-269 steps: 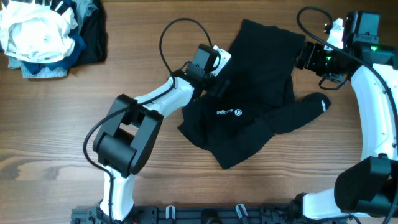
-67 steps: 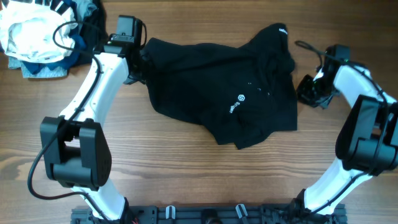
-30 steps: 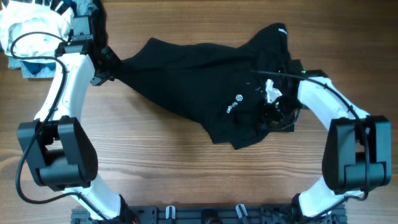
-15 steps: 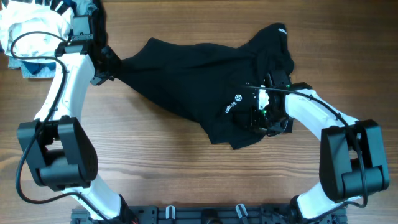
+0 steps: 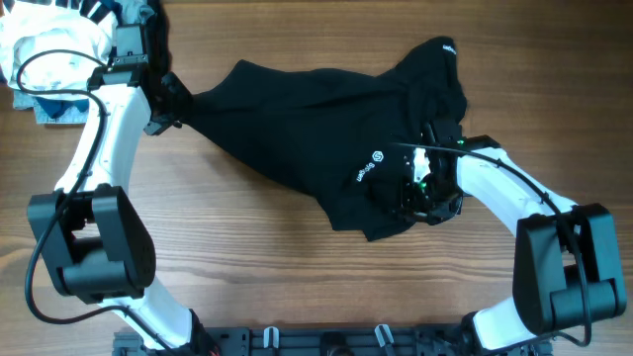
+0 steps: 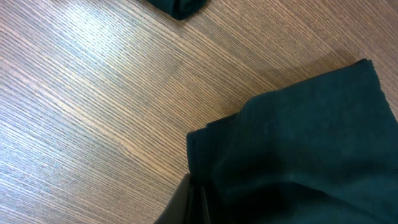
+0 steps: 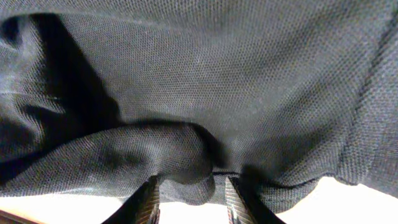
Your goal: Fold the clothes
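Pinching black garment (image 5: 297, 119): left gripper (image 6: 191, 199).

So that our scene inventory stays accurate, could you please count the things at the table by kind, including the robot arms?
black shirt: 1
pile of other clothes: 1
robot arms: 2, the left arm and the right arm
Total: 4
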Robot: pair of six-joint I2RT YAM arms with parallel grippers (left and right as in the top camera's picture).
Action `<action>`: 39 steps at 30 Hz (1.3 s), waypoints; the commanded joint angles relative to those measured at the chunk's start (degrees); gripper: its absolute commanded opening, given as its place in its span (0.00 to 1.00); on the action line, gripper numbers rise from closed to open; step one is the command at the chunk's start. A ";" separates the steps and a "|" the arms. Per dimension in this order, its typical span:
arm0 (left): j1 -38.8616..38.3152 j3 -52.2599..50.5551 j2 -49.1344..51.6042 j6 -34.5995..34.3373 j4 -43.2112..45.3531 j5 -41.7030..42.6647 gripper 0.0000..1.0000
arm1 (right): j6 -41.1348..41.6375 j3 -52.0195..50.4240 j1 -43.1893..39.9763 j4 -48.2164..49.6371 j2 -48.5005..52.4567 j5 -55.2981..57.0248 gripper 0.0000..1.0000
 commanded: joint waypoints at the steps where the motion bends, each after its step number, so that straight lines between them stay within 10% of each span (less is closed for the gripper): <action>1: 0.52 0.04 -0.79 -0.74 0.17 -0.98 0.04 | 0.68 -0.24 1.18 0.26 -0.94 -1.11 0.32; 39: 0.52 0.04 -0.79 0.72 0.20 -0.98 0.04 | 0.76 -2.49 4.13 6.95 -0.63 5.90 0.18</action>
